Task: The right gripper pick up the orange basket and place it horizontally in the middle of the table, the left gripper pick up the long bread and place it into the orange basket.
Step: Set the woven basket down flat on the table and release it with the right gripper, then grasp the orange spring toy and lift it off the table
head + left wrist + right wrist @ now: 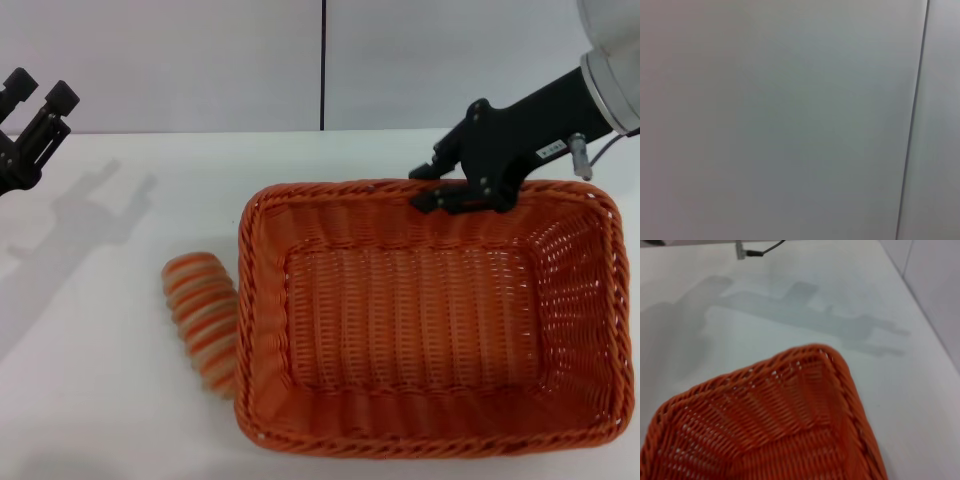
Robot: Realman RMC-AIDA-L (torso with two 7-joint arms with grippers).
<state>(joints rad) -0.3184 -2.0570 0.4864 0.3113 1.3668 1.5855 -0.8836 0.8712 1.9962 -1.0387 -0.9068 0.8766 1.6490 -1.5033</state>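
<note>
The orange basket [430, 310] lies lengthwise across the white table [100, 400], right of the middle. My right gripper [452, 196] reaches in from the upper right and is shut on the basket's far rim. In the right wrist view a corner of the basket [790, 415] shows, but no fingers. The long bread [200, 320], striped orange and cream, lies on the table against the basket's left side. My left gripper [40, 92] hangs raised at the far left, open and holding nothing, well away from the bread.
Bare table [790, 305] stretches left of and behind the basket. A grey wall with a dark vertical seam [323, 60] stands behind the table. The left wrist view shows only that wall and its seam [912, 125].
</note>
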